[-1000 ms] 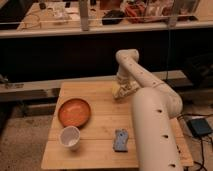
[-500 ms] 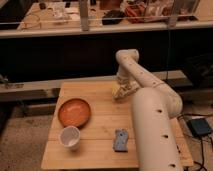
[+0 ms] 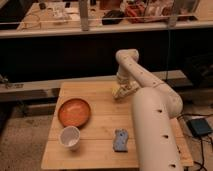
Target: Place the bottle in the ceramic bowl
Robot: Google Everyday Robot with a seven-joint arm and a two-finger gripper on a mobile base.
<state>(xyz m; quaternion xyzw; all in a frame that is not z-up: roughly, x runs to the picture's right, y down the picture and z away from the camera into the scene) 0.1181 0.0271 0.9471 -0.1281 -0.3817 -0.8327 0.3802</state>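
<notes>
The orange-terracotta ceramic bowl (image 3: 75, 112) sits on the left half of the wooden table (image 3: 102, 107). My arm reaches over the table's right side to its far part. The gripper (image 3: 121, 89) is low over the table there, to the right of the bowl and further back. A small pale cream shape, the bottle (image 3: 118, 93), shows right at the gripper's tip, at the table surface. I cannot tell whether the bottle is held or only touched.
A white cup (image 3: 70, 137) stands in front of the bowl near the table's front left. A blue-grey flat object (image 3: 120, 140) lies near the front edge, beside my arm. A dark counter with a rail runs behind the table.
</notes>
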